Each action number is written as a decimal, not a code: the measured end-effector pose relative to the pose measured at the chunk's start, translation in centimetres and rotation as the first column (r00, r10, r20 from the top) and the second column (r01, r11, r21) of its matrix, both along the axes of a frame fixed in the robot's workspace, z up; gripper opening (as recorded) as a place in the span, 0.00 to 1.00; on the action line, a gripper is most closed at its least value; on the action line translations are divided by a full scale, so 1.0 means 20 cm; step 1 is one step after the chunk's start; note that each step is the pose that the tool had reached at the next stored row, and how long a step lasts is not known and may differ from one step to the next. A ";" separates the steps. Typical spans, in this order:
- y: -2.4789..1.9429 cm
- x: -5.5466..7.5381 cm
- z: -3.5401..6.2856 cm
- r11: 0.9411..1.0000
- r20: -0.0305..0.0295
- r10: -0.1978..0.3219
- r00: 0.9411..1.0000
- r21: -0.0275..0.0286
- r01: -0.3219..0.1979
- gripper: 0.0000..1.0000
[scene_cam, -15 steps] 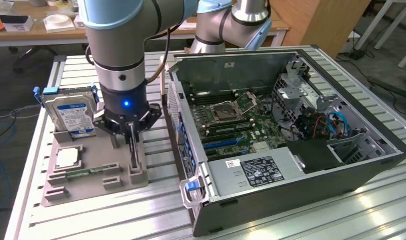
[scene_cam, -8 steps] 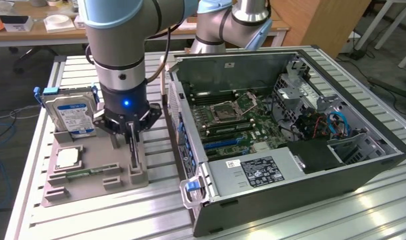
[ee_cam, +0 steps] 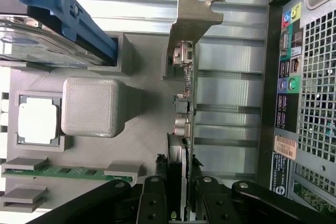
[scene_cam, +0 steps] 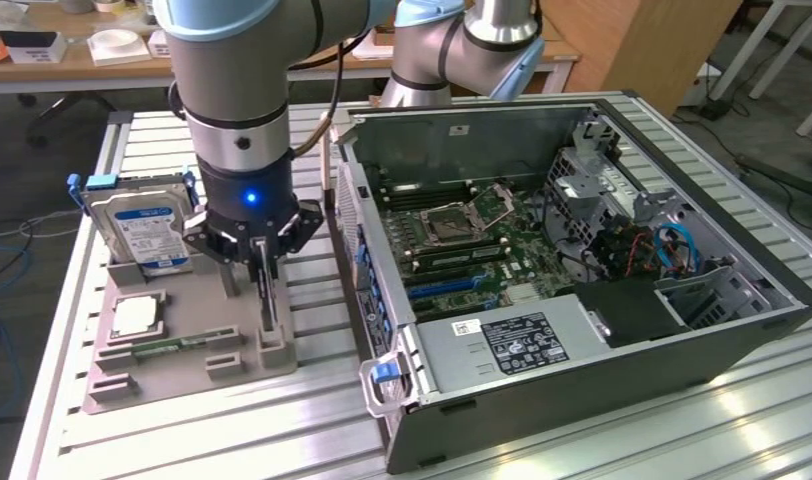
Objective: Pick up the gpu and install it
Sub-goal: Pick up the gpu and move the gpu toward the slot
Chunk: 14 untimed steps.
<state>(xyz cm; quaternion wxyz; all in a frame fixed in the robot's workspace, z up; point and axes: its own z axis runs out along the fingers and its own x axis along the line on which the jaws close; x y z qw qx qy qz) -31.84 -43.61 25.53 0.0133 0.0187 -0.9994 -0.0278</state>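
The gpu (ee_cam: pixel 187 103) stands on its edge in a slot of the gray holder (scene_cam: pixel 193 312), at the left-centre of the exterior view. The gripper (ee_cam: pixel 181 203) is clamped on its two faces. A hard drive (scene_cam: pixel 146 225) stands near, toward the upper left. The open computer case (scene_cam: pixel 580 400) is on the exterior view's right.

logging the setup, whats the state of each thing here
pincer: shut on gpu
gpu: upright in holder slot, not installed
hard drive: upright in holder
memory stick: on edge in holder
case: side open
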 end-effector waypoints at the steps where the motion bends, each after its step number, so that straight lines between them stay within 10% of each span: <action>1: 0.000 0.00 0.001 1.000 0.000 0.000 1.000 0.000 0.000 0.27; 14: 0.000 0.00 0.024 1.000 0.000 0.000 1.000 0.002 0.000 0.27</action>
